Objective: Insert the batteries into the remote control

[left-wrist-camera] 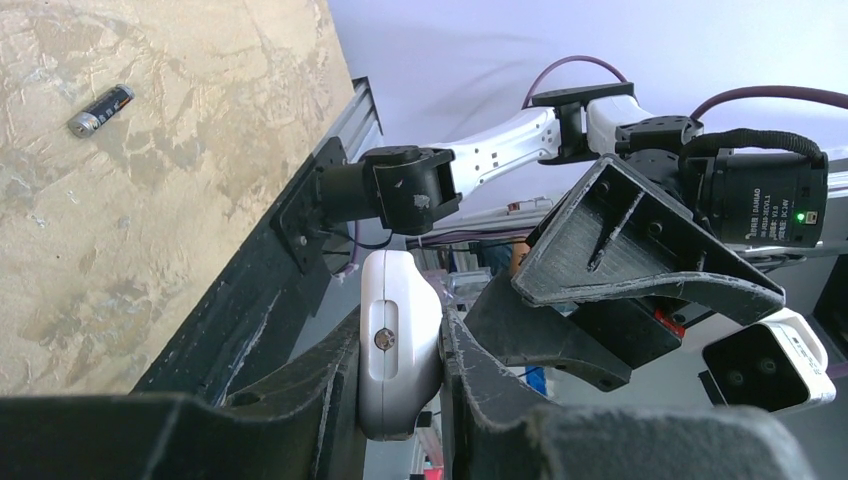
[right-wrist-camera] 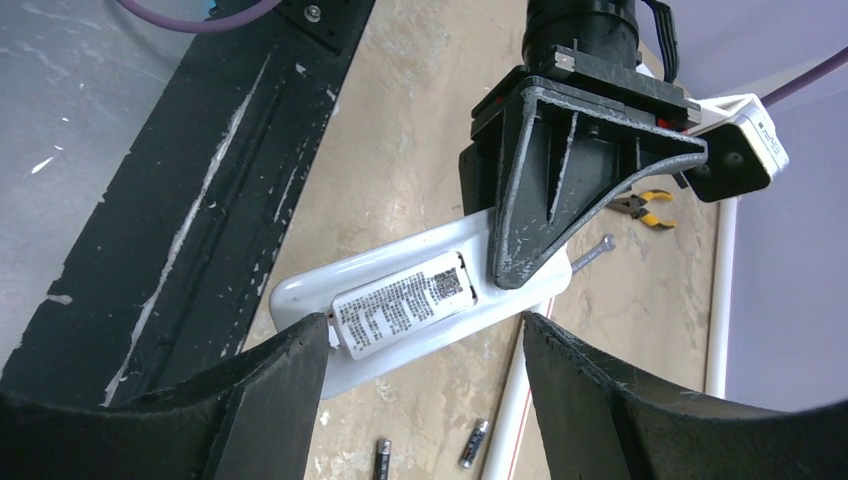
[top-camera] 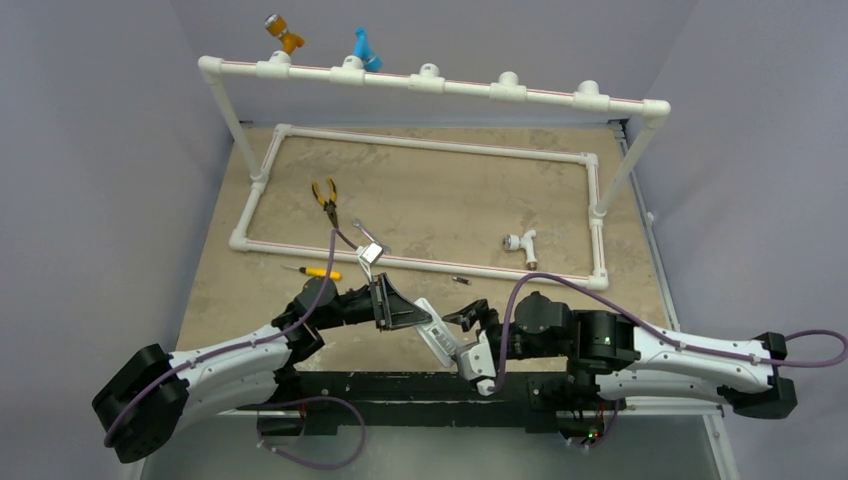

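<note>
With left gripper [right-wrist-camera: 528, 262], clamped slim white rectangular remote control [right-wrist-camera: 400, 300] by counter's near edge.
Held right gripper [right-wrist-camera: 424, 330] spread wide beside it.

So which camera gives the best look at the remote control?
Right wrist: the remote control lies broadside, its printed label and nearly full length visible. Left wrist shows only one end, seen end-on. Top external shows it small, without detail.

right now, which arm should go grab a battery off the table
Right. The left gripper is shut on the remote control, so it is busy. The right gripper is open and grips nothing, and the batteries lie on the table close below it in its wrist view.
</note>
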